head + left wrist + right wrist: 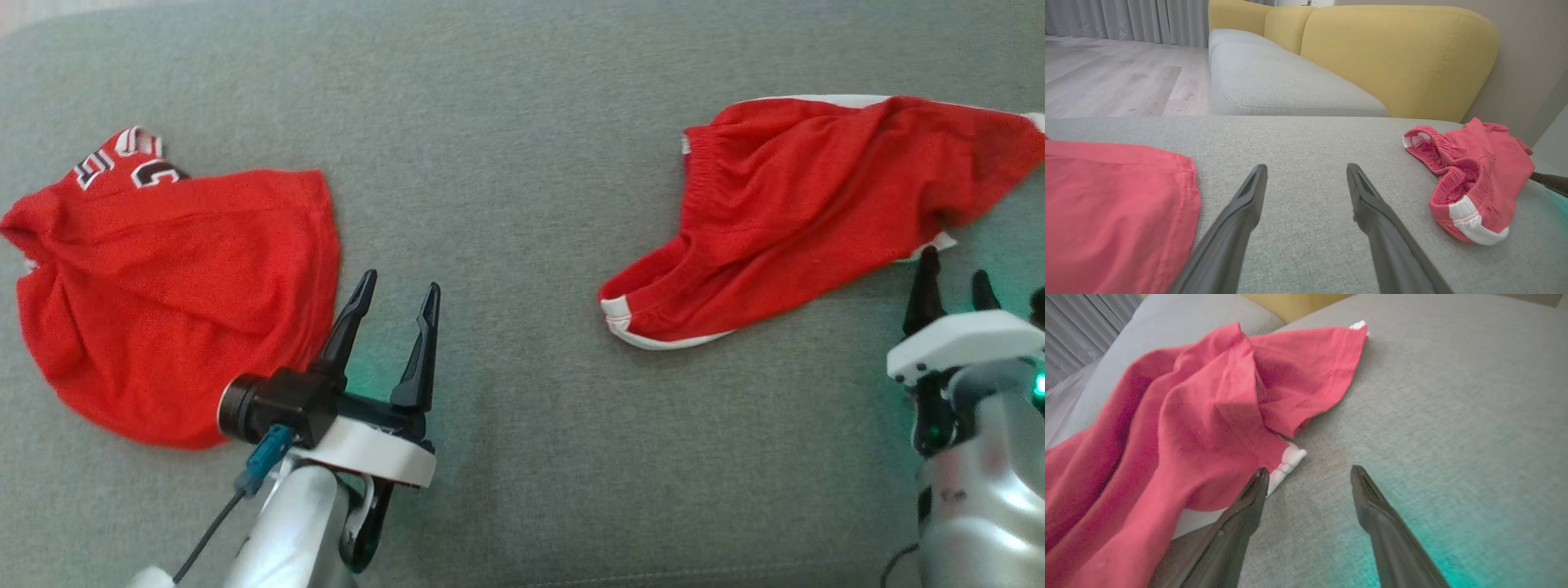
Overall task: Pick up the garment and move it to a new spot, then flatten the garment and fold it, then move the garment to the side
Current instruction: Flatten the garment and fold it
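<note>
A crumpled red garment (800, 204) with white trim and an elastic waistband lies on the grey cushion at the right; it also shows in the left wrist view (1478, 175) and the right wrist view (1200, 428). My right gripper (953, 268) stands open just below its lower right edge, and its left finger (1249, 506) sits at the garment's white hem, nothing between the fingers (1309, 470). My left gripper (400, 286) is open over bare cushion (1306, 168), beside a second red garment (171, 286) with lettering at the left.
Everything rests on a wide grey sofa cushion (522, 131). In the left wrist view a yellow backrest (1396, 53) rises behind another grey seat (1282, 81), with wooden floor (1114, 77) and curtains beyond. Bare cushion spans the gap between the two garments.
</note>
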`<state>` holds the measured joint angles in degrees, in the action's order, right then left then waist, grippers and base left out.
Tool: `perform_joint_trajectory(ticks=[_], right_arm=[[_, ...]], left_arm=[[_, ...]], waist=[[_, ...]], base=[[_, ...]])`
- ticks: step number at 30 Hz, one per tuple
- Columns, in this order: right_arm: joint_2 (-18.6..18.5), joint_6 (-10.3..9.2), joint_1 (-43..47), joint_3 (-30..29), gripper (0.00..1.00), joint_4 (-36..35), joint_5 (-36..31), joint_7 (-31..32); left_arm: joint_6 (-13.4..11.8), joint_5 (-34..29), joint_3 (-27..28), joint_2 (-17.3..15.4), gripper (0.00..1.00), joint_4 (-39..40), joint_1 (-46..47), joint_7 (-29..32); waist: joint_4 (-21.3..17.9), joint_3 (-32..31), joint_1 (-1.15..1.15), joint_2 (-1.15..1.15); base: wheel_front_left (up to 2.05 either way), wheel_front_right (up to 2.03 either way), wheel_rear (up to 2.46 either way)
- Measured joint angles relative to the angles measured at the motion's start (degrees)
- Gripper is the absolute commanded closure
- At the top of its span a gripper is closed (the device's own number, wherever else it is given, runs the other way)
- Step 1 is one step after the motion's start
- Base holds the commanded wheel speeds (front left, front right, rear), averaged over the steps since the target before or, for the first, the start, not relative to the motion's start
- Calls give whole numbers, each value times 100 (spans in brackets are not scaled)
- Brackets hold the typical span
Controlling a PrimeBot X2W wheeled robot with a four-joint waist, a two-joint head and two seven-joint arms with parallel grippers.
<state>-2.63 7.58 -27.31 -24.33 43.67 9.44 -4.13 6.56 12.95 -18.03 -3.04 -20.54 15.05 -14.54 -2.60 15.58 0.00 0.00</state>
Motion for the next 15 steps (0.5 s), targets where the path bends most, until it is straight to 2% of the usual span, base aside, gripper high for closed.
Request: perform_joint_trajectory(ticks=[10,11,12,15], right_arm=[[-38,0,-862,-687,0,973,-1180,11],[-49,1,-915,-743,48,1028,-1245,10],[-57,0,-976,-786,100,1087,-1305,9],[-55,1,-1073,-914,100,1205,-1464,-43]], left_arm=[[7,0,-26,2,0,-2,31,0],[8,0,-26,3,0,-2,34,0],[8,0,-24,3,0,-8,41,0],[8,0,-14,4,0,-37,80,0]], waist=[[186,192,0,0],[193,201,0,0],[193,203,0,0],[164,179,0,0]], base=[[0,0,0],[0,0,0],[0,0,0],[0,0,0]])
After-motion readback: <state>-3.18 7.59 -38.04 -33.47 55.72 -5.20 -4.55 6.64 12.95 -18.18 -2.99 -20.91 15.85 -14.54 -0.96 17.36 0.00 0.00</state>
